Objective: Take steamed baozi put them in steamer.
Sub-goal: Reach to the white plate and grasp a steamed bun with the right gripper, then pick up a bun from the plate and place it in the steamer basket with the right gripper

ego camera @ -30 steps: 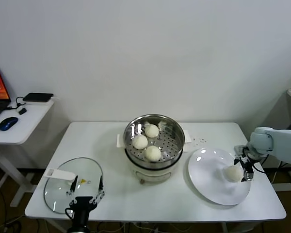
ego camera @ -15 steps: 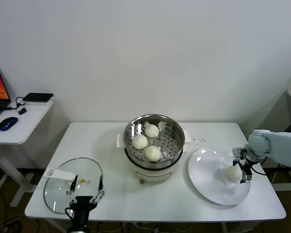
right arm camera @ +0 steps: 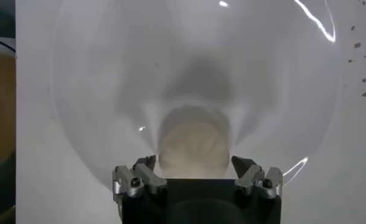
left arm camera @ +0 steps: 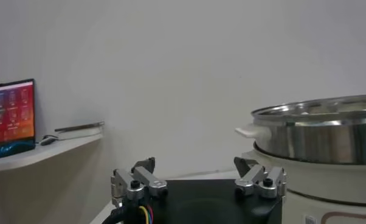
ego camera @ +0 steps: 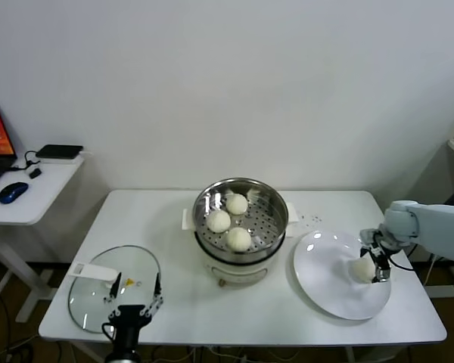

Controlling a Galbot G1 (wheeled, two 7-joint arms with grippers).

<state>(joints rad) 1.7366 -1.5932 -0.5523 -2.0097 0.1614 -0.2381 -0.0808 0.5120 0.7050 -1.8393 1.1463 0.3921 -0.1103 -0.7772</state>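
Observation:
The steel steamer [ego camera: 277, 201] on its cream base stands mid-table and holds three off-white baozi [ego camera: 237, 203] [ego camera: 219, 221] [ego camera: 239, 239] on the perforated tray. The fourth baozi [ego camera: 361, 269] lies on the white plate [ego camera: 325, 283] at the right. My right gripper [ego camera: 373, 265] is low over the plate, open, with the baozi between its fingers; in the right wrist view the baozi [right arm camera: 194, 143] sits between the spread fingertips of the gripper [right arm camera: 194, 165]. My left gripper [ego camera: 136, 289] is open and empty near the table's front left; the left wrist view shows it [left arm camera: 194, 165] beside the steamer [left arm camera: 317, 131].
A round glass lid [ego camera: 98, 291] with a white handle lies at the front left, under the left gripper. A side desk [ego camera: 30, 189] with a mouse and laptop stands at the far left. The plate reaches near the table's right front edge.
My right gripper has barely moved and is still open round the baozi on the plate. The baozi stays on the plate. The left arm has not moved.

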